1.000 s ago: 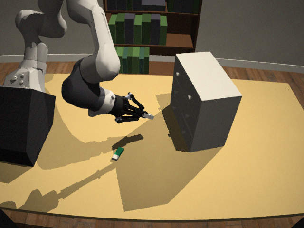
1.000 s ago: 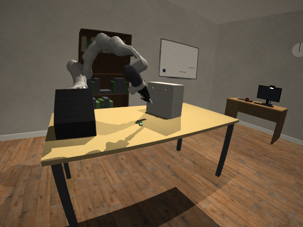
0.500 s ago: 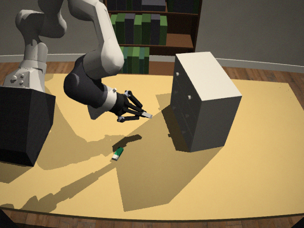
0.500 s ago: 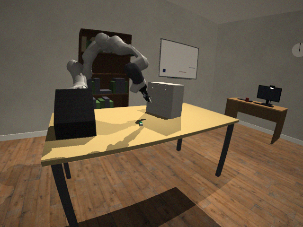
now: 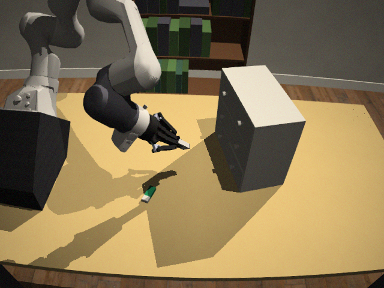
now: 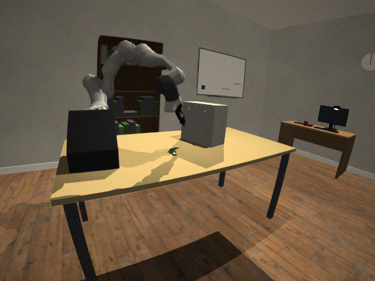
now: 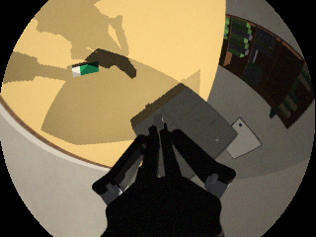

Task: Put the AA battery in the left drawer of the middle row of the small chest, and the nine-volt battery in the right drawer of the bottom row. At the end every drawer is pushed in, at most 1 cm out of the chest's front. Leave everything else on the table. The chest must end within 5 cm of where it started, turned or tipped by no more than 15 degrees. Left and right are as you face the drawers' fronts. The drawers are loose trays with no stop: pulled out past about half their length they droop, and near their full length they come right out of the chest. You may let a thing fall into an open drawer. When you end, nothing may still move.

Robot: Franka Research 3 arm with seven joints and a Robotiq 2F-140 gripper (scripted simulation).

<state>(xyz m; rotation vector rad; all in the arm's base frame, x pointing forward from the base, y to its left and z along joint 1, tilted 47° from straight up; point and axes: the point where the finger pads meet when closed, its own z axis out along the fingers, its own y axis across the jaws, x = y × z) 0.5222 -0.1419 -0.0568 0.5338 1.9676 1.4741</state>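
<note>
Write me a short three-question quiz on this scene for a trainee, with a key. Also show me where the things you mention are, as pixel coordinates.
1. True or false: the small green-and-white block [image 5: 149,194] [image 6: 174,152] [image 7: 86,68] lies on the yellow table [image 5: 325,186] [image 6: 242,141] [image 7: 163,30].
2. How do the fingers of the black tool [image 5: 183,144] [image 6: 183,123] [image 7: 158,125] stand?
A) spread wide
B) closed together
C) gripping the green-and-white block
3. Fill in: in the top view, the block lies between the boxy black pedestal [image 5: 63,133] [image 6: 115,160] and the grey, white-topped ____.

Key: 1 true; 2 B; 3 chest

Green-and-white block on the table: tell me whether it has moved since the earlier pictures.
No: in the top view, the block lies where it did against the chest.
</note>
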